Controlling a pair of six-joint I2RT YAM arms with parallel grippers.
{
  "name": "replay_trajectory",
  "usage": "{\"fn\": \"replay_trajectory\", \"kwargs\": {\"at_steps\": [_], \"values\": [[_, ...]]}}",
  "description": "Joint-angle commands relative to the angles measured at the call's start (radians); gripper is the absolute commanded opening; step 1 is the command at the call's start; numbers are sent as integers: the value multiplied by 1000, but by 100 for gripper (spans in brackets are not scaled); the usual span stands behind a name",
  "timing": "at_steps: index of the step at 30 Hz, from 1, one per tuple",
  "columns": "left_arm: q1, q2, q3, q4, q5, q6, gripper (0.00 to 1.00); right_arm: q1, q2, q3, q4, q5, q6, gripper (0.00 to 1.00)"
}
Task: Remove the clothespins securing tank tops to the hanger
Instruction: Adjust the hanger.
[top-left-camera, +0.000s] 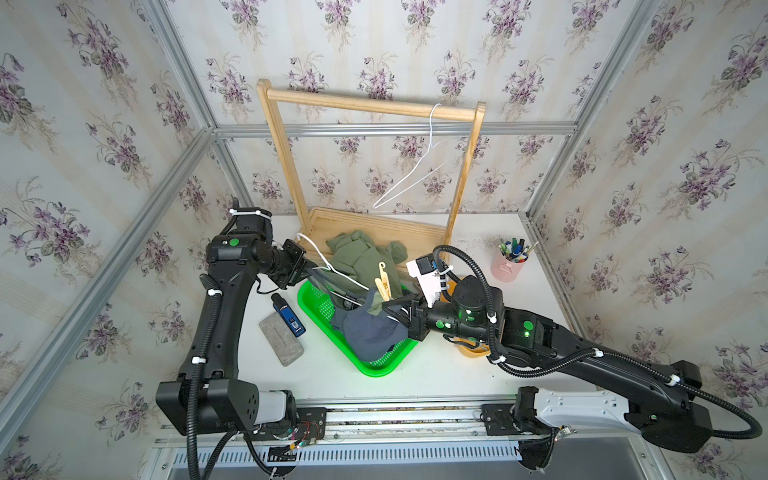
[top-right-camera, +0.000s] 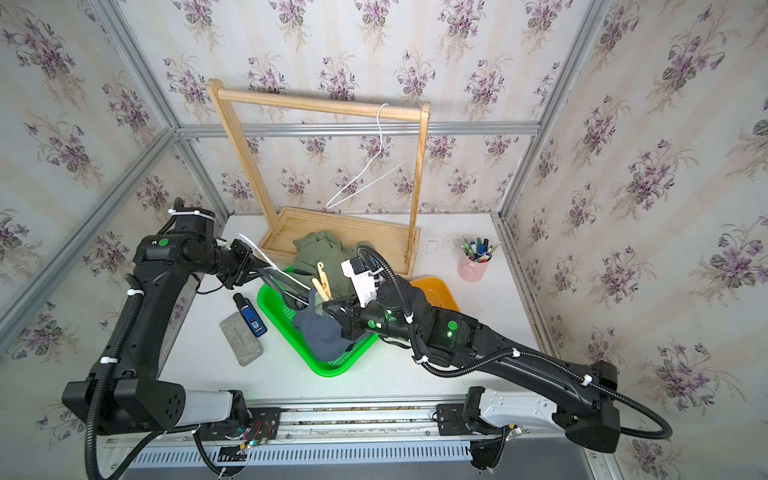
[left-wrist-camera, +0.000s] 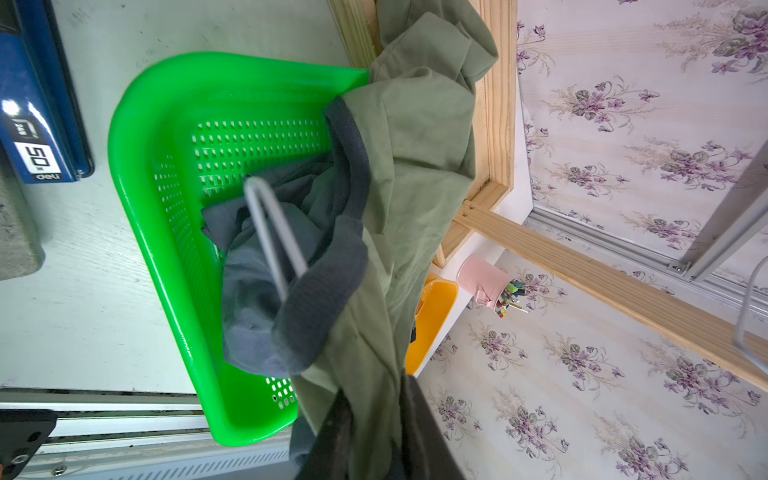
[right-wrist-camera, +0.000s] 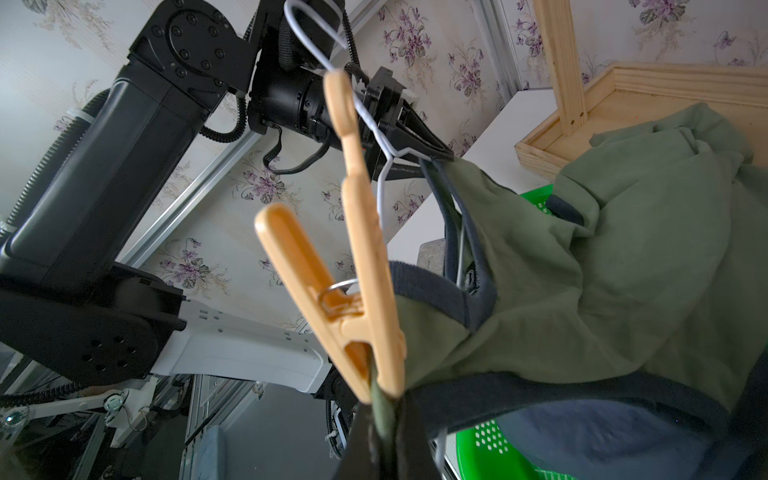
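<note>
Over the green basket (top-left-camera: 374, 370), left gripper (top-left-camera: 313, 272) and right gripper (top-left-camera: 386, 308) reach toward each other, clamping the olive tank top (top-left-camera: 361, 257).

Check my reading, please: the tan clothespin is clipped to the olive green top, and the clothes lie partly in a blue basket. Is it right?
Not fully. The basket is green, not blue; both top views show it. The rest stands: the tan clothespin is clipped to the olive green top, and the clothes lie partly in the basket.
</note>
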Motion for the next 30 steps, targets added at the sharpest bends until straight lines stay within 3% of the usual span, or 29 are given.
{"fn": "replay_trajectory", "kwargs": {"at_steps": [1, 5, 9, 17, 21, 30], "values": [[-1, -5, -9, 1, 49, 12, 10, 1, 0, -16, 55, 29, 16, 0], [-1, 0, -23, 3, 48, 22, 2, 1, 0, -40, 43, 16, 28, 0], [-1, 9, -14, 4, 44, 21, 0, 1, -15, -66, 35, 28, 44, 0], [-1, 29, 5, 5, 37, 13, 0, 2, -41, -19, -135, 53, 4, 46], [-1, 34, 6, 6, 32, 17, 0, 2, -54, -5, -188, 36, 1, 53], [-1, 32, 17, 6, 6, 16, 0, 1, 14, 30, -170, -42, 8, 58]]}}
